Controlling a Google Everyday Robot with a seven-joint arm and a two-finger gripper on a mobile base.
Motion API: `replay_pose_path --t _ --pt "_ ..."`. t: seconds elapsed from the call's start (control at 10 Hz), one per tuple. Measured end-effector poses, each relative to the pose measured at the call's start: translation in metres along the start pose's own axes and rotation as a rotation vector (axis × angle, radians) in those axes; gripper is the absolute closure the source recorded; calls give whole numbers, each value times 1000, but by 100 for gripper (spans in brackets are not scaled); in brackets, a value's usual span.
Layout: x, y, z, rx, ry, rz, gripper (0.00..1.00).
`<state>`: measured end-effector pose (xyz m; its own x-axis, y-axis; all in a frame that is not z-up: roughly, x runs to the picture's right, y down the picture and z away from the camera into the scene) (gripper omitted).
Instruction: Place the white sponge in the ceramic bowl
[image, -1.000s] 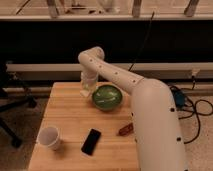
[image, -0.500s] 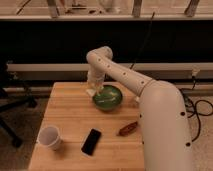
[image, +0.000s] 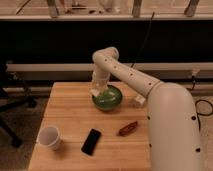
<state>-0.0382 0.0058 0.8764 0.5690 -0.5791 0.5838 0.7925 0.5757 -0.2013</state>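
The green ceramic bowl (image: 109, 100) sits at the back middle of the wooden table (image: 70, 115). My arm reaches from the lower right, bends high above the table and comes down to the gripper (image: 97, 89) at the bowl's left rim. The gripper is shut on the white sponge (image: 94, 93), a small pale block held just over the bowl's left edge. The arm hides part of the bowl's back left rim.
A white cup (image: 50, 137) stands at the front left. A black phone (image: 91, 141) lies at the front middle. A reddish-brown item (image: 128, 128) lies to its right. A small white carton (image: 139, 100) stands right of the bowl. An office chair (image: 10, 107) is at the left.
The gripper with the sponge has moved right, from left of the bowl to over the bowl's left rim. The other things have not moved.
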Motion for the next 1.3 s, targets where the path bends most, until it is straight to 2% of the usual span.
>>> replay_pose_path --t 1.3 --pt "17 15 -7 28 -5 42 100"
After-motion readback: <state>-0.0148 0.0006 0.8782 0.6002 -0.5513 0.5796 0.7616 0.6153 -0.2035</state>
